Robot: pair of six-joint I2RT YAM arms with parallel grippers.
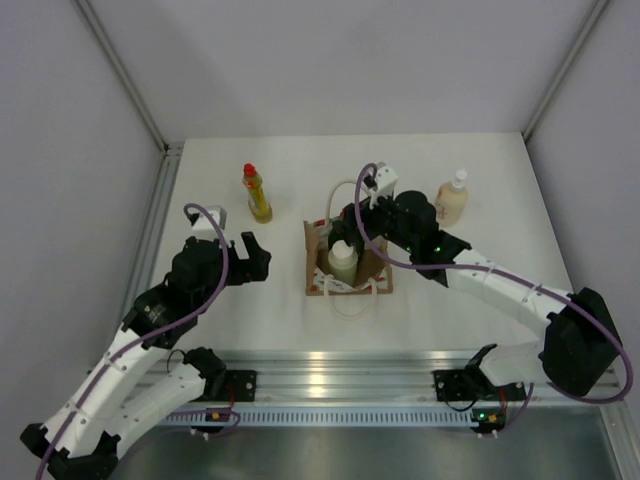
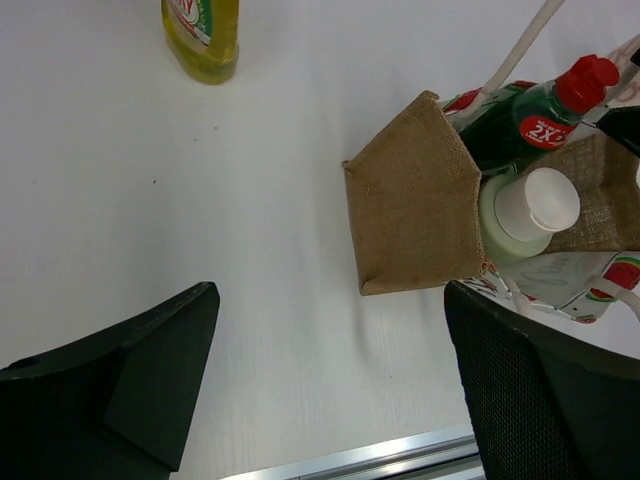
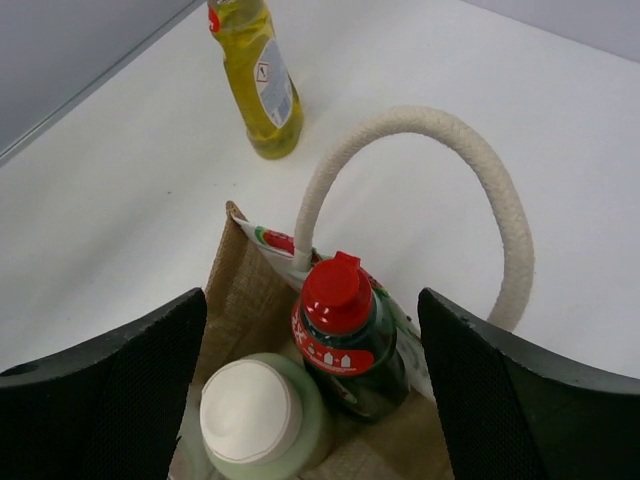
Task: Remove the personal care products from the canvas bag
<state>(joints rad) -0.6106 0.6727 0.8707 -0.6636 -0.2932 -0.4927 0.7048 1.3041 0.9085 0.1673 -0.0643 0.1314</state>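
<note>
Right wrist view gives you the dark green bottle [image 3: 345,340], red cap up, standing in the canvas bag [image 3: 240,290] against the pale bottle [image 3: 255,415] with the white cap; a cream loop handle [image 3: 505,210] arches behind them. Your right gripper [image 3: 315,400] hangs just above the pair, fingers spread to either side, gripping nothing. The right arm [image 1: 500,285] reaches in from the right, wrist tipped down over the bag. Your left gripper [image 1: 250,258] is spread wide above the table, left of the bag and apart from it. The slim yellow bottle [image 1: 257,192] stands on the white table [image 1: 480,160] beyond the bag's left; the cream bottle [image 1: 451,200] stands to its right. Pale grey walls close three sides.
</note>
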